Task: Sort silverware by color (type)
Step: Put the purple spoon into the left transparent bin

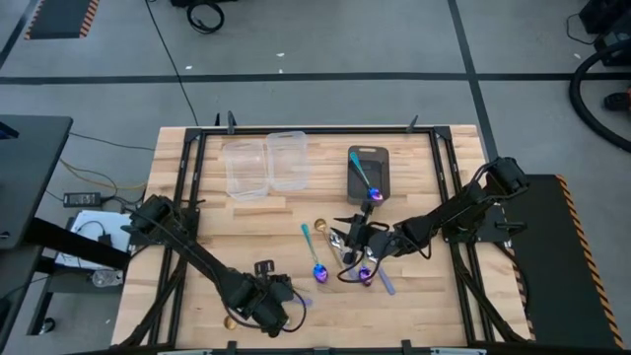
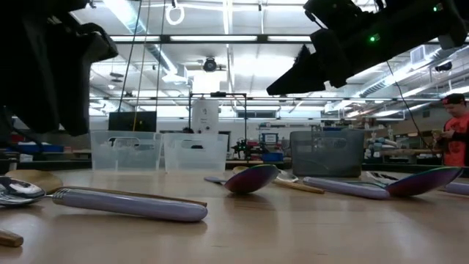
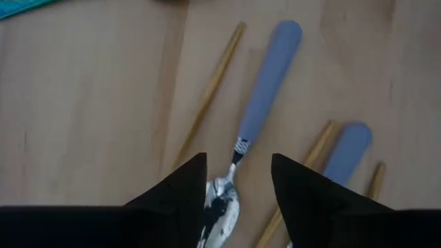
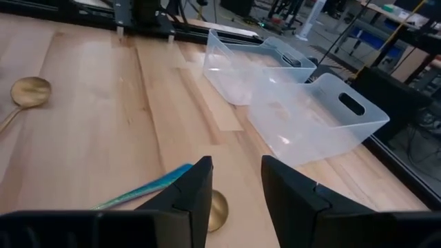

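Left tool (image 3: 238,186) low near the worktop's (image 1: 187,212) near edge, fingers parted around a lavender-handled silver spoon (image 3: 258,110), apparently not clamped. Right tool (image 4: 236,182) open, empty, over the centre spoon cluster (image 1: 345,258). One teal-handled spoon (image 1: 366,180) lies in the dark grey bin (image 1: 383,158). Clear bins (image 1: 264,163) far-centre; bare wood between.

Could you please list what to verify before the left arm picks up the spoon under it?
1. Left gripper open: ok.
2. Lavender-handled spoon lined up between its fingers: ok.
3. Gold handles lying close beside that spoon: not ok, may snag.
4. Clear bins free to receive: ok.
5. Right gripper open, away from the left arm: ok.
6. Dark bin holding one blue-purple spoon: ok.
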{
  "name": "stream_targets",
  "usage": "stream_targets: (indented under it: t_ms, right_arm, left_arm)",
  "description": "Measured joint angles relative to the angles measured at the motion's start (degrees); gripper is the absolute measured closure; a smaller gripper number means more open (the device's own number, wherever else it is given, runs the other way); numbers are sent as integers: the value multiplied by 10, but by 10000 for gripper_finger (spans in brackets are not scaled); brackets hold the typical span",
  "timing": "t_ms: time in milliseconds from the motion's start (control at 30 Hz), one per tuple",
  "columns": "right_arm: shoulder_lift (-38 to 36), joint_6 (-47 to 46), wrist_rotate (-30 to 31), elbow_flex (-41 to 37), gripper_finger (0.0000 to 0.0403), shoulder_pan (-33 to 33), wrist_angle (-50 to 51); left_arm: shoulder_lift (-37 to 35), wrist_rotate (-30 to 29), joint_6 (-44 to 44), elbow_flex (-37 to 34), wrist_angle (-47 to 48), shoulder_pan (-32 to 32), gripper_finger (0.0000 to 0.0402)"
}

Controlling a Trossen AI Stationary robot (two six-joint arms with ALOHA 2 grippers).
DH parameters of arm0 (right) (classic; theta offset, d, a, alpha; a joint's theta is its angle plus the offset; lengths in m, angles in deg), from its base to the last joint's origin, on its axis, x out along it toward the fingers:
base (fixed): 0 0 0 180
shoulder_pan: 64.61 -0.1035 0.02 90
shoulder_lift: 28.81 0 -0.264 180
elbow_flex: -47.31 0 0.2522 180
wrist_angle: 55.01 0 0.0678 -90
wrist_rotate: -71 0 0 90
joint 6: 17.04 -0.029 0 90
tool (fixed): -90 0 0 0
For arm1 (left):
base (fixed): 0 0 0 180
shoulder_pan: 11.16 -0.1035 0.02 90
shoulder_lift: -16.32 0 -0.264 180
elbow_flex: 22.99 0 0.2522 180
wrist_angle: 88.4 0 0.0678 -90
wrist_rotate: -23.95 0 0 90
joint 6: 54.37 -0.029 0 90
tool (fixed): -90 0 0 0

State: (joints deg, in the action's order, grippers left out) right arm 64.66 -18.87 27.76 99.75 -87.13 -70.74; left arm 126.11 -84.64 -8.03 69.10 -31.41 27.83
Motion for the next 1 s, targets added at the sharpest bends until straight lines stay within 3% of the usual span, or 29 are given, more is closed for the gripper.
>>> stream_targets:
  t_ms: [267, 1000]
  right_arm:
    - [0, -8, 0, -4, 268, 0, 5]
    - [0, -27, -4, -6, 268, 1, 13]
  left_arm:
    - [22, -10, -31, 0, -35, -2, 190]
    - [77, 25, -88, 2, -52, -11, 219]
